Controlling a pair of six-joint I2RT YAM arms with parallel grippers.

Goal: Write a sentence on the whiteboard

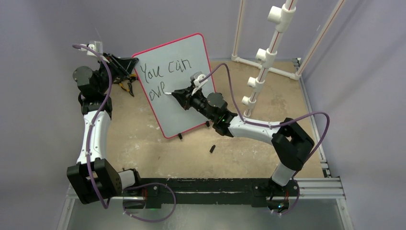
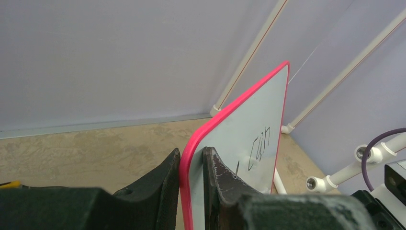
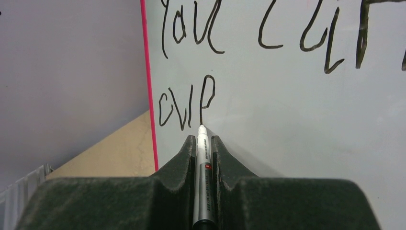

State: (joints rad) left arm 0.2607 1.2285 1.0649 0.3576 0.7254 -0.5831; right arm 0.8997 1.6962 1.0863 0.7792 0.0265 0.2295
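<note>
One whiteboard (image 1: 173,115), one marker (image 3: 202,158), maybe cap (image 1: 212,148).

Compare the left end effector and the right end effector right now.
The left end effector clamps the whiteboard by its pink rim; the right end effector grips a marker. The left sits at the board's side; the right faces its written surface. Both are dark and shut on something.

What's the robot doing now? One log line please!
left gripper: shut on whiteboard edge | right gripper: shut on marker, tip on whiteboard | sentence: "You can ove"
</note>
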